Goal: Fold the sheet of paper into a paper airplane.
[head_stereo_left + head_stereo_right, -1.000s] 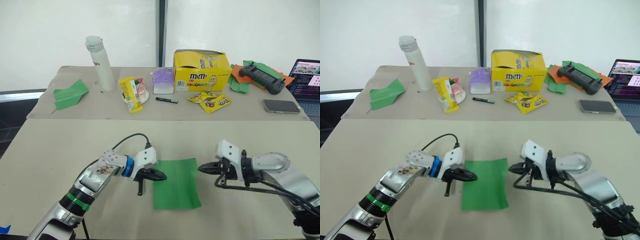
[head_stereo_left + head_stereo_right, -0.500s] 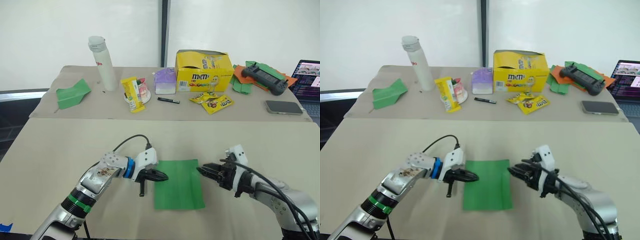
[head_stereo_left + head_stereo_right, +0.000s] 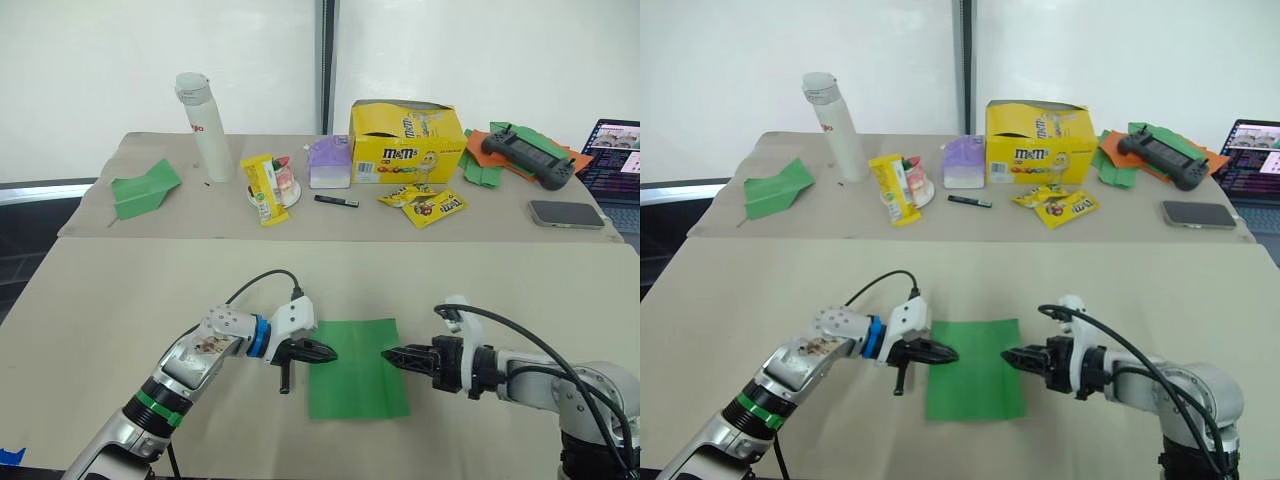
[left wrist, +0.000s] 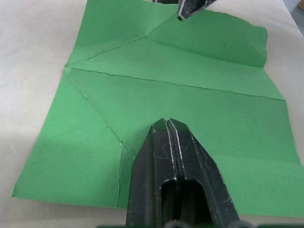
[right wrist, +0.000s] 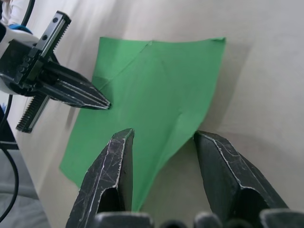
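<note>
closed jaws of the left gripper (image 3: 328,353) rest on the paper (image 3: 356,368); the right gripper (image 3: 390,355) straddles its opposite edge, parted, gripping nothing.

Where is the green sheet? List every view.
Left eye: sheet of paper on the near table, between left pincer and right pincer.
Right eye: same spot.
Left wrist: creased, ahead of the left pincer.
Right wrist: ahead of the right pincer.
Landmark: left pincer at its edge.
</note>
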